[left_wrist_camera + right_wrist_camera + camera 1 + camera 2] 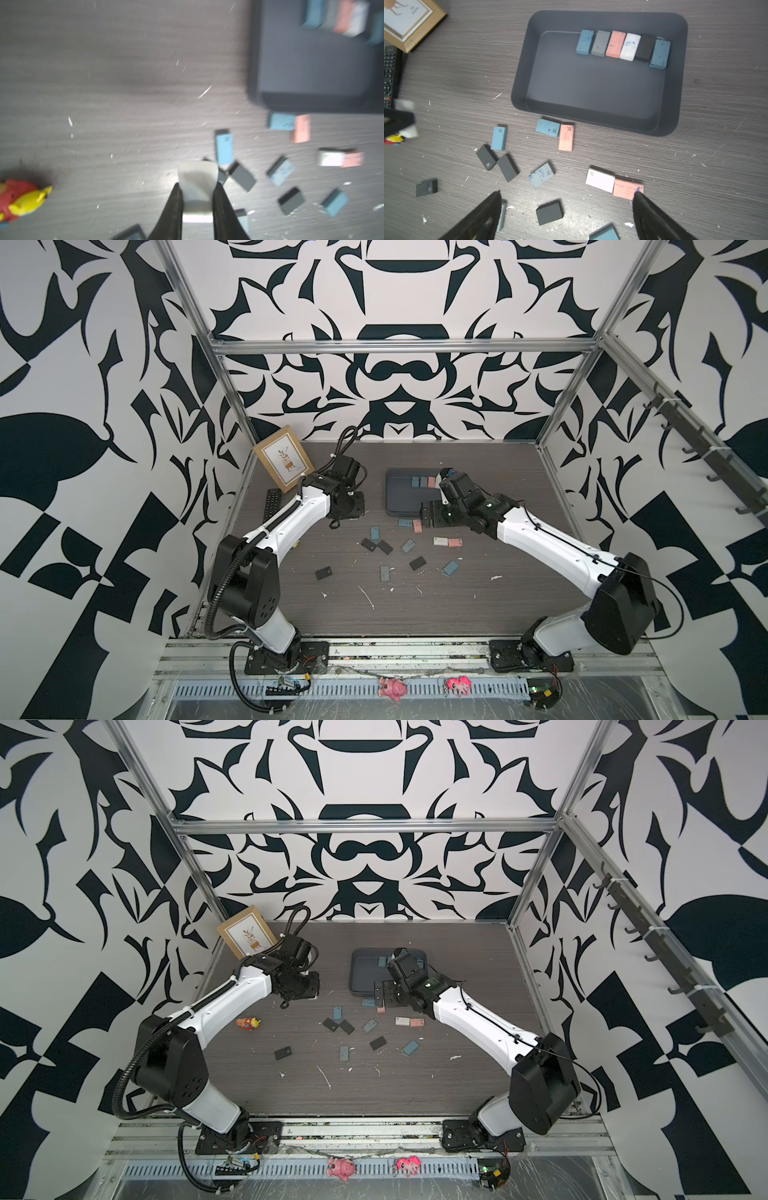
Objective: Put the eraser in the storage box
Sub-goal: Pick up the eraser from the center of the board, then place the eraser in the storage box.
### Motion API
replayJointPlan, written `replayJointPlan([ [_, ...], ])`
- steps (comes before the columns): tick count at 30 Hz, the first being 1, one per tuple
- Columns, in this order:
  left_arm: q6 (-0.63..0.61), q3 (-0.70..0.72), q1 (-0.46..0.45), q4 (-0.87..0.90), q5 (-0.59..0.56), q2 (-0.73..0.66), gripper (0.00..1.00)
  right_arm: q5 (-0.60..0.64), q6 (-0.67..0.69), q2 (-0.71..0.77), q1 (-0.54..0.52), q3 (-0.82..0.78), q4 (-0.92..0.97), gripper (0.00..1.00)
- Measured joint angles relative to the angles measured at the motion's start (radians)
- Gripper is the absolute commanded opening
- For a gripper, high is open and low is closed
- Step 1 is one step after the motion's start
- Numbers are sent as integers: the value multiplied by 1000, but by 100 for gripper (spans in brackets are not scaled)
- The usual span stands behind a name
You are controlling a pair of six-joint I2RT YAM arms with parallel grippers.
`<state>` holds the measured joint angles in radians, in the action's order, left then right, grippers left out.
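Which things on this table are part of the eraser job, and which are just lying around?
Part of the job: storage box; six erasers lined up inside it; loose erasers on the table; white eraser gripped in the left hand.
Just lying about: picture frame; remote control; red-and-yellow toy.

Robot lab cell; aluminium frame (399, 346), patterned walls (83, 364)

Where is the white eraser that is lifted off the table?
The left wrist view shows the white eraser clamped in the left gripper above the table, left of the storage box.
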<state>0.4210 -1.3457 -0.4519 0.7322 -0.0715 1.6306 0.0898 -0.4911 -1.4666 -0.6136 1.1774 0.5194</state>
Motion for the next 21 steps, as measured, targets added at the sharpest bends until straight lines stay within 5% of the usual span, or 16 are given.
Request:
replayJointPlan([
  [11,-48,-408,-85,-2,31,294,24,-79,-3,22,171,0,-1,99],
  [21,-67,-739,-110,7,71,633,24,-118,-6,23,213,0,-5,99],
])
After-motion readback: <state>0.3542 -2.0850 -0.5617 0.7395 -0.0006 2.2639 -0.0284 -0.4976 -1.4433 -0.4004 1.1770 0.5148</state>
